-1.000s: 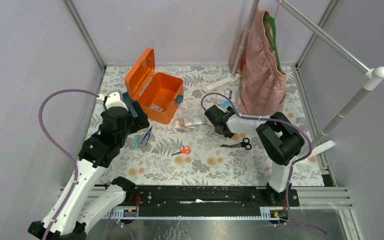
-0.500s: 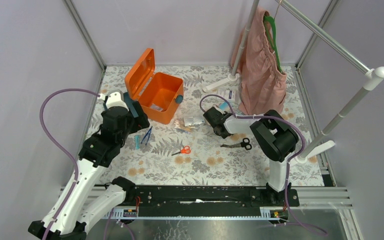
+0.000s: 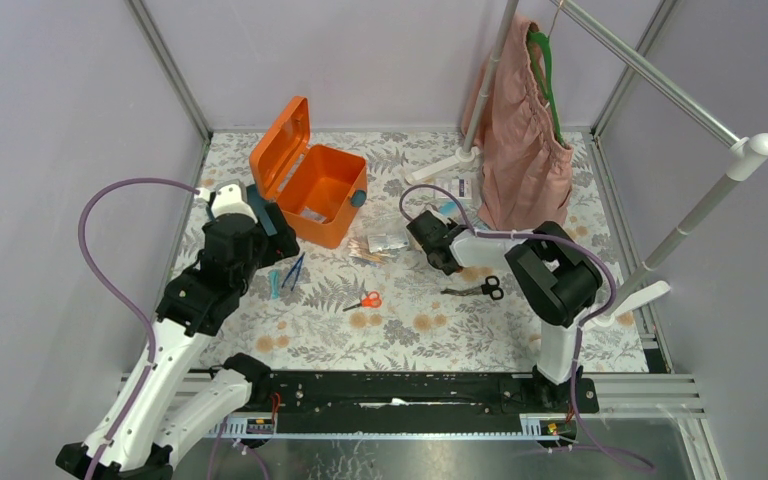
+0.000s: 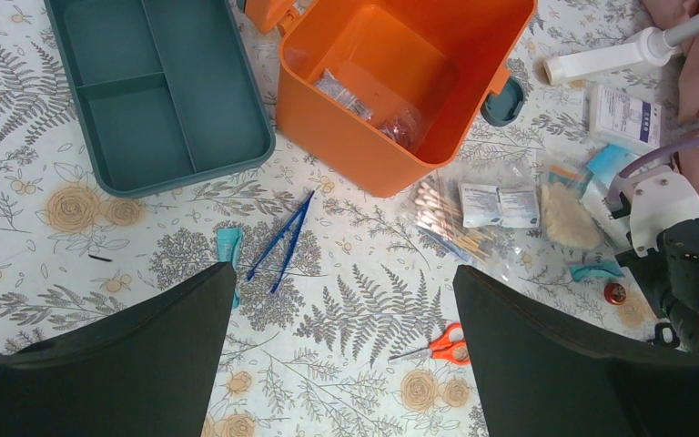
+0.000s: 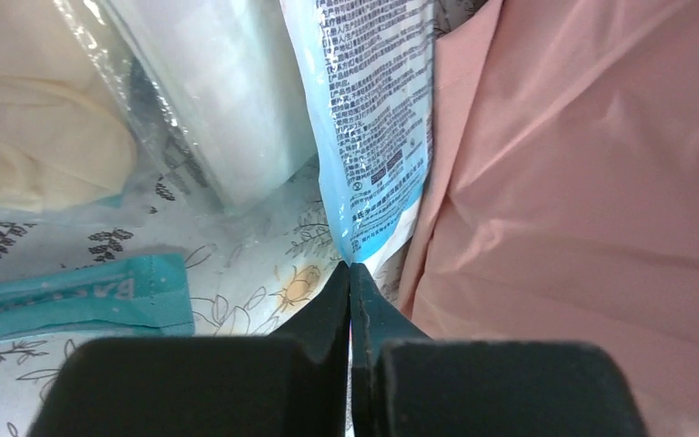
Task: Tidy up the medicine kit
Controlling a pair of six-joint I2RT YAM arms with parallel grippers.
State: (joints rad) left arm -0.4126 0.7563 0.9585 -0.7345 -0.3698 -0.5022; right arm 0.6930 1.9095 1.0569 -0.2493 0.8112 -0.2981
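The medicine kit (image 3: 322, 190) stands open at the back left of the table, lid upright, with its teal insert tray (image 4: 159, 91) lying just beside it. The box looks rigid and light (smooth plastic, likely to skid if nudged), so a wall rim or the tray's divider seems the sensible hold. The left gripper (image 4: 344, 282) hangs above scattered supplies, jaws spread wide and holding nothing. The right gripper (image 5: 350, 273) is clamped tight at the lower corner of a blue printed sachet (image 5: 373, 109) beside the pink garment (image 5: 582, 182); whether it has caught that thin, limp edge I cannot tell.
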